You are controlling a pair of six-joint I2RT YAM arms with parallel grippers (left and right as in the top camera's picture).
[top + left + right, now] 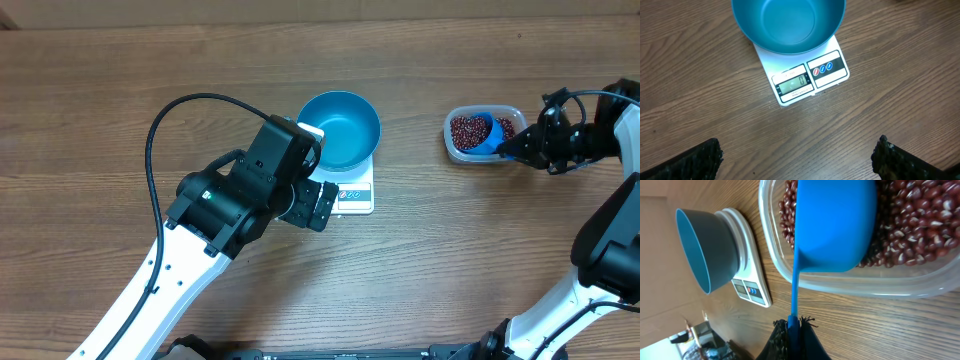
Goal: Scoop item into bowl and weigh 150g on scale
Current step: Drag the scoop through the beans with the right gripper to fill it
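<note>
The blue bowl stands empty on the white scale at mid-table. My left gripper hovers open just in front of the scale, nothing between its fingers. Red-brown beans fill a clear plastic tub at the right. My right gripper is shut on the thin handle of a small blue scoop, whose cup sits in the tub among the beans.
Bare wooden tabletop lies between the scale and the tub. The left arm's black cable loops over the table at the left. The right arm's white base stands at the front right.
</note>
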